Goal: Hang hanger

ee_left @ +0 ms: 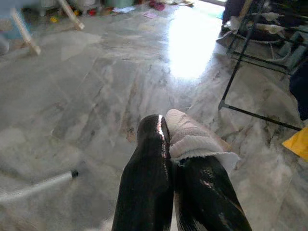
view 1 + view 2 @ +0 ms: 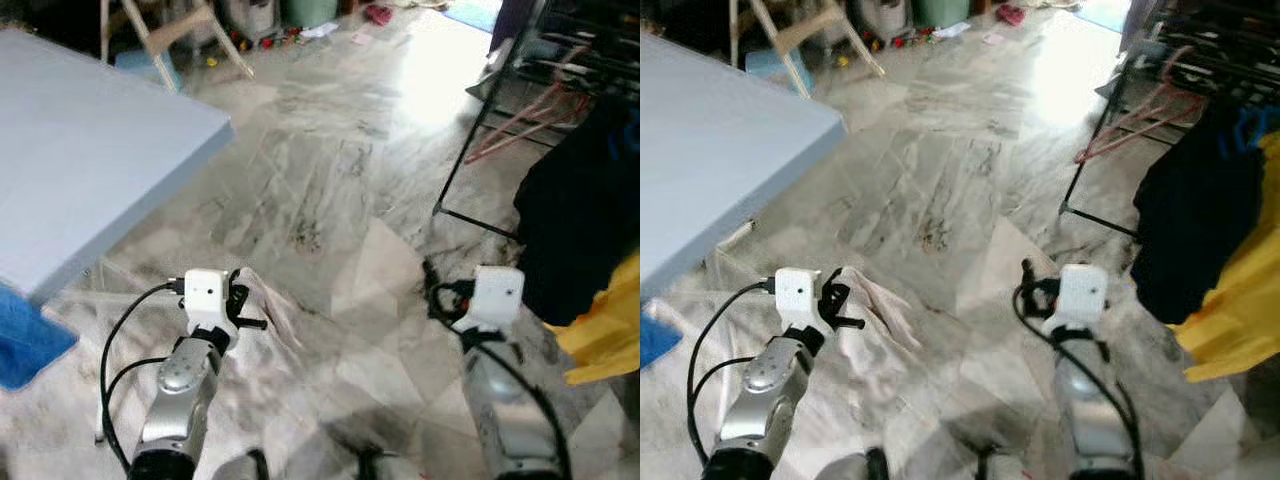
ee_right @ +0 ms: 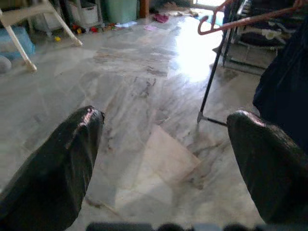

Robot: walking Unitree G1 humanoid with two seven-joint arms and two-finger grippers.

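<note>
Marble floor (image 2: 330,180) spreads ahead, a blue desk (image 2: 80,160) at left and a rack (image 2: 480,130) with a pink hanger (image 3: 240,20) at right. Left claw (image 1: 175,159) pinches a white cloth (image 1: 190,139); right claw (image 3: 163,144) hangs wide, well above the floor.

Marble floor (image 2: 330,190): polished, grey-veined, strong glare patch; left gripper (image 1: 166,144) fingers glossy black plastic, pressed together on a white cloth (image 1: 192,139), soft ribbed knit, matt; right gripper (image 3: 159,159) fingers same glossy black, spread wide; arm shells brushed silver metal, wrist housings white matt plastic; table (image 2: 90,160) top smooth matt light blue; rack (image 2: 480,130) thin black metal tube; hanger (image 3: 240,21) reddish, smooth; hanging garments cloth, black (image 2: 575,220) and yellow (image 2: 610,330), matt.
</note>
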